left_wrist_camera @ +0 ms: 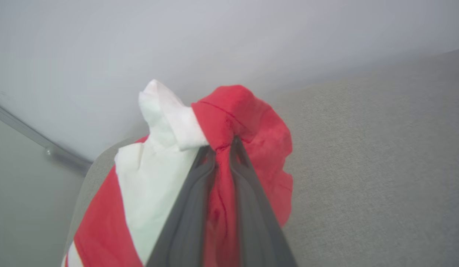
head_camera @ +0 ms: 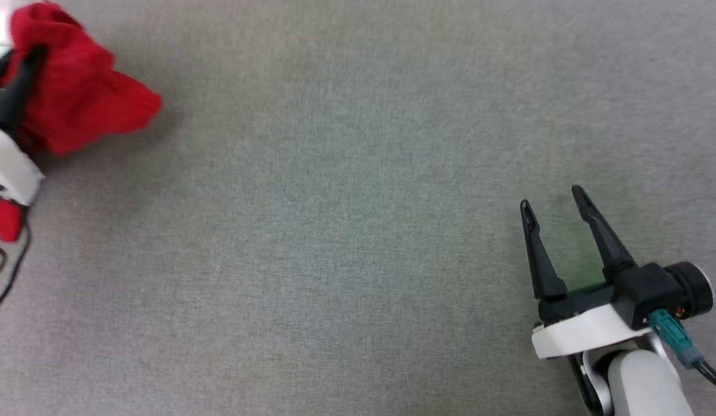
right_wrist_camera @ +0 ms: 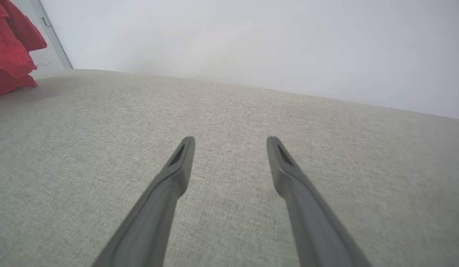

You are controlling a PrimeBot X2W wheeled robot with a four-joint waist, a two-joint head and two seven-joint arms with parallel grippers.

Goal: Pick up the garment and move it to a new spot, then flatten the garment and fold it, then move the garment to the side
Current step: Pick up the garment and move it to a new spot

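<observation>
At the far left of the head view the left gripper (left_wrist_camera: 222,146) is clamped on the garment (head_camera: 80,86), its two dark fingers nearly together with a thin fold of red cloth pinched between them near the tips. The red jersey T-shirt hangs bunched around the fingers, and one white sleeve (left_wrist_camera: 155,174) is crumpled just beside the pinch. Whether its lowest folds touch the grey woven surface (head_camera: 334,231) cannot be told. The cloth looks light, soft and completely limp, so it will probably sag and fold on itself from a single pinch, and it may drag a little on the textured surface, though it is not fragile. A grip at a seam, hem or shoulder would likely hold better than loose mid-panel cloth, and spreading it flat probably calls for two holds well apart. At the lower right the right gripper (head_camera: 551,197) hovers over bare surface with its fingers spread apart, holding nothing
</observation>
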